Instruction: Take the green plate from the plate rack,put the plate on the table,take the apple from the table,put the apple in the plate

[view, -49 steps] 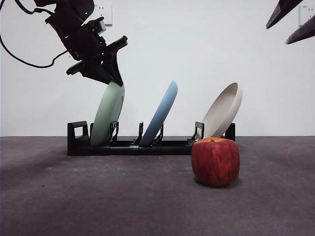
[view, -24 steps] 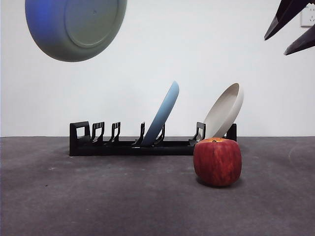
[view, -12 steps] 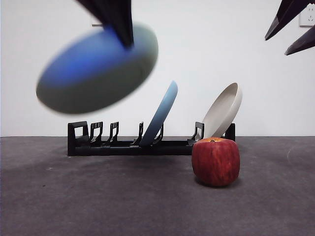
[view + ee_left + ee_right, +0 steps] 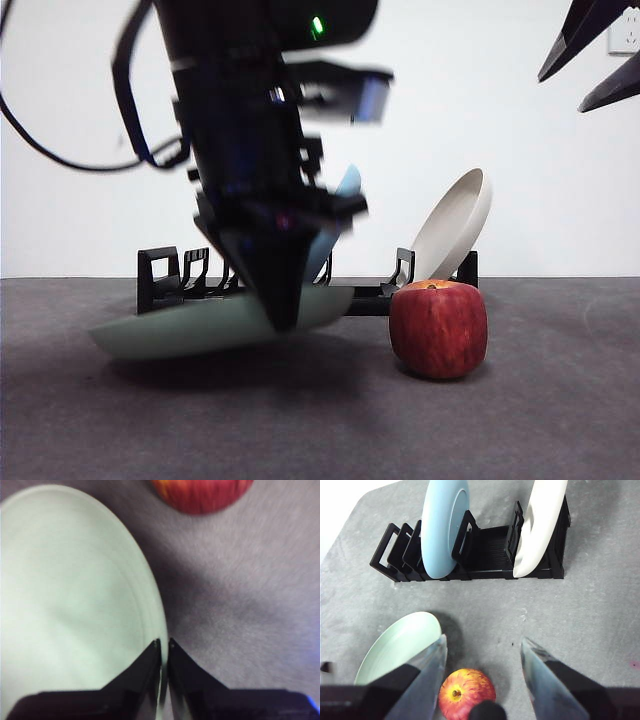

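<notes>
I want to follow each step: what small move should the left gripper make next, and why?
Probably lower a little more, then open. The left gripper is shut on the rim of the green plate, which hangs tilted just above the table, beside the apple.

The motion-blurred left claw hides much of the light blue plate.

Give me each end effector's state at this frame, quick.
Left end effector: shut on the rim of the green plate, low over the table.
Right end effector: open, holding nothing, above the apple.
</notes>
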Motion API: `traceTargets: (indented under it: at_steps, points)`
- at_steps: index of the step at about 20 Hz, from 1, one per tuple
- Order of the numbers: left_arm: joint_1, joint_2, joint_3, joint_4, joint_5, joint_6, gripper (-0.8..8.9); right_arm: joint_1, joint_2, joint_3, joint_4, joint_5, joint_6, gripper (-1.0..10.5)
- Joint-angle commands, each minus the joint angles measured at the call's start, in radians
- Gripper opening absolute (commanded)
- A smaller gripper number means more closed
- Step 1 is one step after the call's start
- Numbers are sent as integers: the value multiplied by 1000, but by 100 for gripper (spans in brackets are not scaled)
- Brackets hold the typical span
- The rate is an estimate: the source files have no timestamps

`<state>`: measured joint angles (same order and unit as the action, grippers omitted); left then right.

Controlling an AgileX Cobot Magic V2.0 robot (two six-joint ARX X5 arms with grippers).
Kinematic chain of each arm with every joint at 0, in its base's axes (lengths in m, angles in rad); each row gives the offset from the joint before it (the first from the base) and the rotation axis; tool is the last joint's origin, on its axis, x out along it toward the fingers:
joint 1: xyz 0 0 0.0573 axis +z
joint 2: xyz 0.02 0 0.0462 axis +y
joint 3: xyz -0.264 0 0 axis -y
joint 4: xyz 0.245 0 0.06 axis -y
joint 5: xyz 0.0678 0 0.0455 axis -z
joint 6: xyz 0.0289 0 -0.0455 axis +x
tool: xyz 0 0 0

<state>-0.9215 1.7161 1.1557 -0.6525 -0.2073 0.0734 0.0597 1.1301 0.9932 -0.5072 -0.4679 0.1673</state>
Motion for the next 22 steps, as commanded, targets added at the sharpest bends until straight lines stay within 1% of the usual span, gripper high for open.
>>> traceTargets:
  at_steps: [1,2,3,4,5,6,7,10,11,12,14,16,18,20,22]
  points:
    - [-2,58,-10,-18,72,-2,10,2,4,5,5,2,-8,252]
    - [-2,62,-10,-25,99,-2,14,2,4,5,4,0,-8,252]
    - [-3,62,-10,-28,115,-3,100,3,4,5,4,-3,-8,253]
    - [-3,61,-10,-34,114,-13,241,3,4,5,3,-5,-8,253]
    - [-1,61,-10,-37,108,-33,363,9,4,5,3,-5,-9,254]
    - [6,61,-10,-38,109,-50,439,19,4,5,3,-3,-13,263]
    - [11,55,-9,-42,110,-59,440,31,4,5,1,-3,-29,295]
    - [14,-22,-9,-36,101,-79,440,86,4,6,-11,0,-83,497]
    - [14,-76,-9,-30,81,-88,440,115,4,7,-19,6,-95,523]
    - [14,-138,-9,-20,59,-97,440,147,4,7,-27,25,-112,538]
    - [15,-286,-8,8,-18,-107,440,221,7,11,-57,111,-148,539]
    - [25,-453,-6,42,-106,-107,440,303,27,24,-92,188,-169,541]
    - [34,-611,14,56,-172,-103,439,374,61,36,-104,256,-181,541]
    - [42,-736,54,57,-244,-95,439,435,113,48,-102,296,-185,541]
    - [47,-834,89,56,-284,-80,439,484,188,63,-101,352,-187,541]
